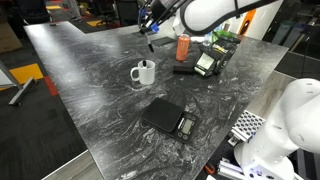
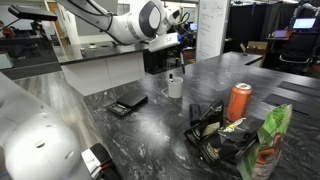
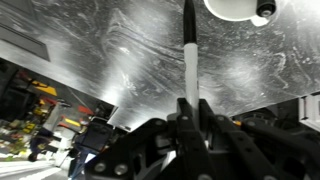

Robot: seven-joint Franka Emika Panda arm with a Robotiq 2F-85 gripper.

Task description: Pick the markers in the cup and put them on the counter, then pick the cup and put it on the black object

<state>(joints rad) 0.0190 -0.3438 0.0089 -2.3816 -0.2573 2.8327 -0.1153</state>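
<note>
2 markers (image 3: pixel 189 60) seen, 1 pinched in the 1 gripper (image 3: pixel 190 105), 1 in cup; any more inside cup, can't tell. 1 cup (image 1: pixel 143 72), near gripper. 1 can (image 1: pixel 183 47), beside gripper. 1 black slab (image 1: pixel 168 118), well apart from gripper. 1 black-green pack (image 1: pixel 212 58), beyond can. 1 counter (image 1: pixel 90 70).

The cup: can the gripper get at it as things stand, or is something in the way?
Probably not yet. The gripper is shut on a marker, so its jaws are taken. The way itself looks free: the cup stands alone on the counter, nothing close around it.
</note>
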